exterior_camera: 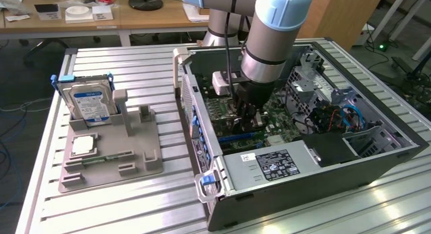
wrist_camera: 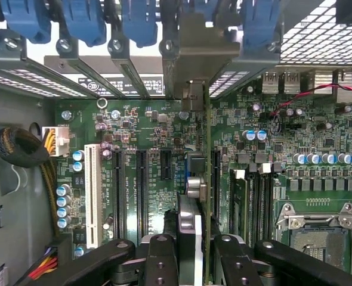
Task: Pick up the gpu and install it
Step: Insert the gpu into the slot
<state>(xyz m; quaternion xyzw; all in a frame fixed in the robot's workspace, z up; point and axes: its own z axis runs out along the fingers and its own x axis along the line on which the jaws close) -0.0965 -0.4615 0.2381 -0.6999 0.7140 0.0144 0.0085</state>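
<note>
My gripper (exterior_camera: 247,117) reaches down into the open computer case (exterior_camera: 316,178), over the green motherboard (exterior_camera: 281,124). It is shut on the gpu (wrist_camera: 206,179), a thin dark card that the wrist view shows edge-on between the black fingers (wrist_camera: 161,262). The card's silver bracket (wrist_camera: 194,47) points at the case's rear slot openings, under the blue latches (wrist_camera: 80,24). The card hangs over the motherboard (wrist_camera: 152,131), in line with the black expansion slots (wrist_camera: 141,190). Whether its edge touches a slot is hidden.
Outside the case, at the exterior view's left, a grey fixture (exterior_camera: 111,153) holds an upright silver hard drive (exterior_camera: 91,103), a green memory stick (exterior_camera: 108,157) and a square chip (exterior_camera: 84,144). Inside are the power supply (exterior_camera: 269,166), a CPU socket (wrist_camera: 313,232) and cable bundles (wrist_camera: 21,149).
</note>
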